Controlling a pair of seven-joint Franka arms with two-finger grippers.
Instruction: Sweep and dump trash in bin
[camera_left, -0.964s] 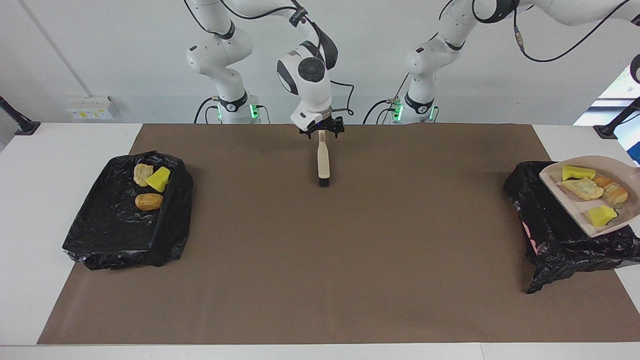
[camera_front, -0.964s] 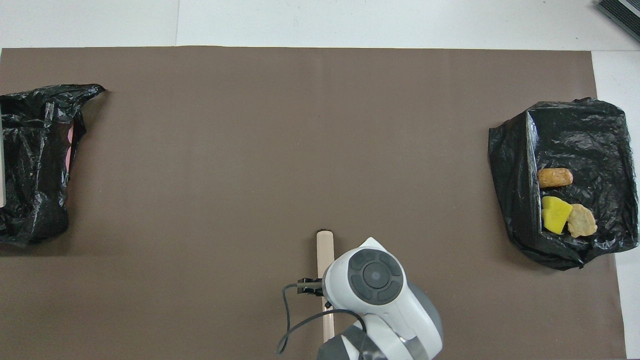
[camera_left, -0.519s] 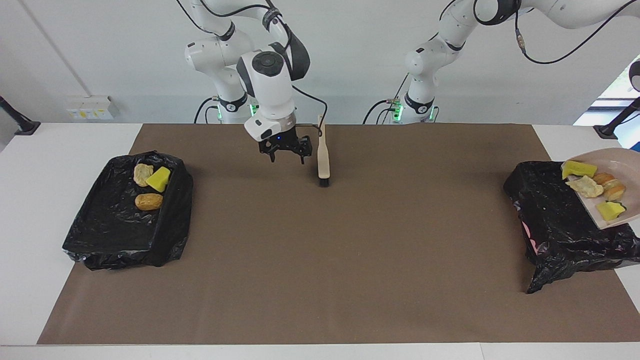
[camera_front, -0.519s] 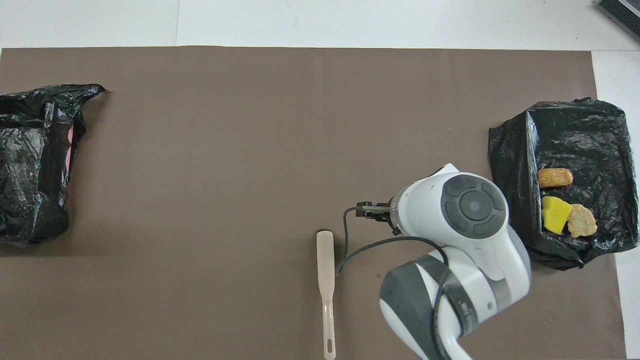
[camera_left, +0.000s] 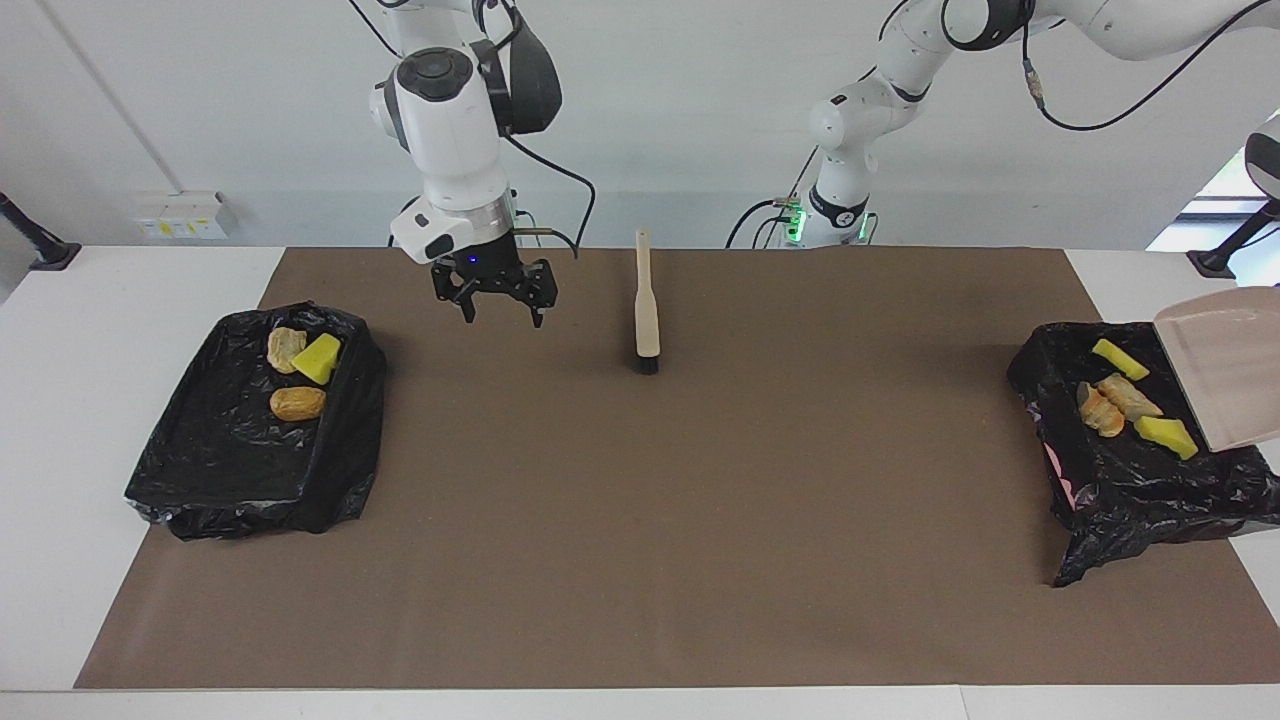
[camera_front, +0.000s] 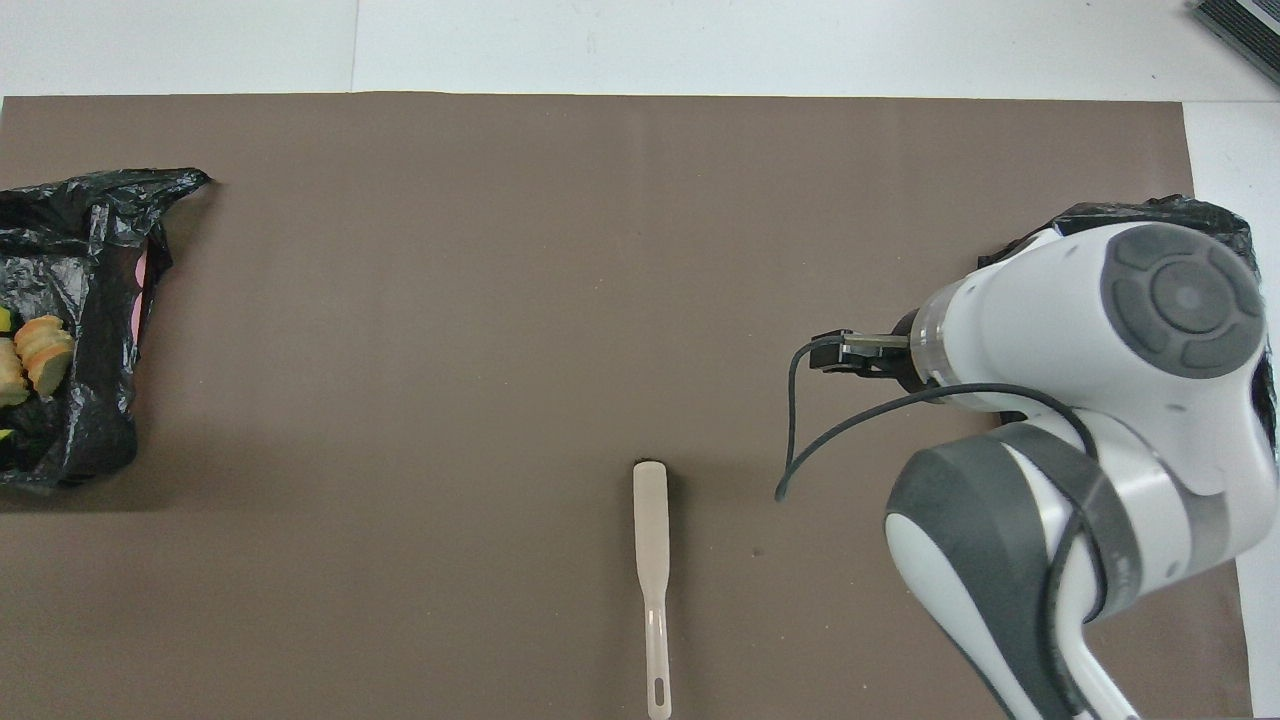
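1. First bin (camera_left: 200, 480): a tray lined with black plastic, standing on the surface (camera_left: 640, 560) at the right arm's end. Three pieces of trash (camera_left: 297, 403), one yellow and two tan, lie in the corner nearest the robots. The liner's raised walls keep them in.

2. Right tool (camera_left: 503, 312): hangs above the surface between the first bin and the brush, fingers spread apart and holding nothing. It is apart from both.

3. Brush (camera_left: 647, 320): lies flat at mid-surface, handle toward the robots and bristles away from them. Nothing touches it. No loose trash shows on the surface, so sweeping appears finished.

4. Second bin (camera_left: 1100, 500): black-lined, at the left arm's end. Four pieces (camera_left: 1105, 405), two yellow and two tan, rest on its liner.

5. Dustpan (camera_left: 1225, 370): raised over the second bin and tipped steeply, lip down toward the liner, so its load slides out. It now looks empty.

6. Left tool: out of frame. It is closed, and judging by the raised dustpan, it grips the handle.
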